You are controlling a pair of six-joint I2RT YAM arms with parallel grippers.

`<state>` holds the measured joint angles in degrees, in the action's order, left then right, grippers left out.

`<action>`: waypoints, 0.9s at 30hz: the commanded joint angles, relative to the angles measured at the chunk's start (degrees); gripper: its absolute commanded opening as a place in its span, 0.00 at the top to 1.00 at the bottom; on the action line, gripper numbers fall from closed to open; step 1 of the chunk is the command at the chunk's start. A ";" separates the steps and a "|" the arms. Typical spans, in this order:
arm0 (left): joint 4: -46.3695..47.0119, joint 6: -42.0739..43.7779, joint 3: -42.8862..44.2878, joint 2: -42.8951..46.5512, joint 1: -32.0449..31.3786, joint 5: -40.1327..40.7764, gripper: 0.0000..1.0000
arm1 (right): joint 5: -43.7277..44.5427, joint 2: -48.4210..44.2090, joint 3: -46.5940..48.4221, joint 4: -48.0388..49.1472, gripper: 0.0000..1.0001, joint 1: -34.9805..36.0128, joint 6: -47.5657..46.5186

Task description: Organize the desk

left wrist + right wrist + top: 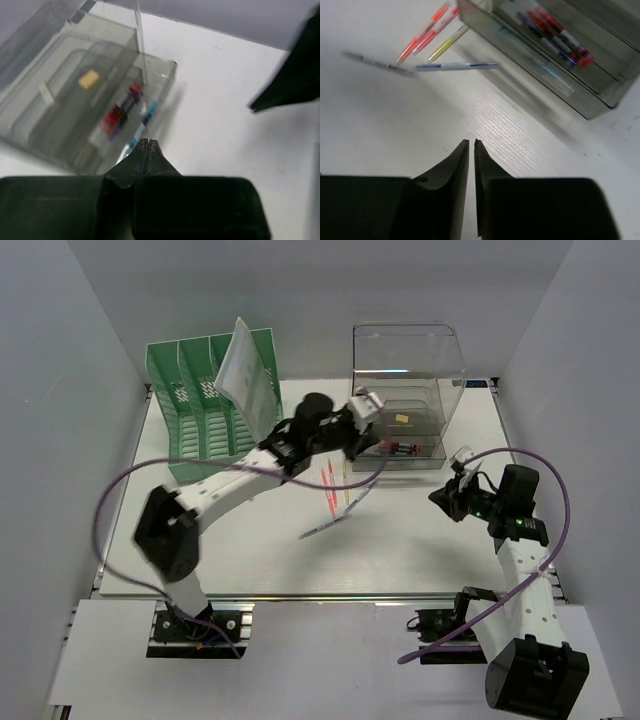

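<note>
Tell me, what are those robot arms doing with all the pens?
They are tidying a desk. The left gripper is shut and empty above the clear drawer box, which already holds some pens. The right gripper, also shut, hovers over the desk. Several loose pens lie in front of the box.

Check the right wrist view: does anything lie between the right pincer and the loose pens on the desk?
Nothing visible does. Only bare desk lies between the right pincer and the loose pens; the clear drawer box stands off to one side.
</note>
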<state>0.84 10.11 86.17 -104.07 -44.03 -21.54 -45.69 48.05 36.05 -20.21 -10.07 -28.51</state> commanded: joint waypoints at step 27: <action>-13.06 -10.20 -45.83 57.05 0.96 19.17 0.40 | 24.94 26.12 8.77 12.46 0.85 21.75 -30.64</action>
<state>-10.44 -0.89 38.50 -46.85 -42.87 -4.56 -25.43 73.03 41.87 -13.13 10.68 -57.56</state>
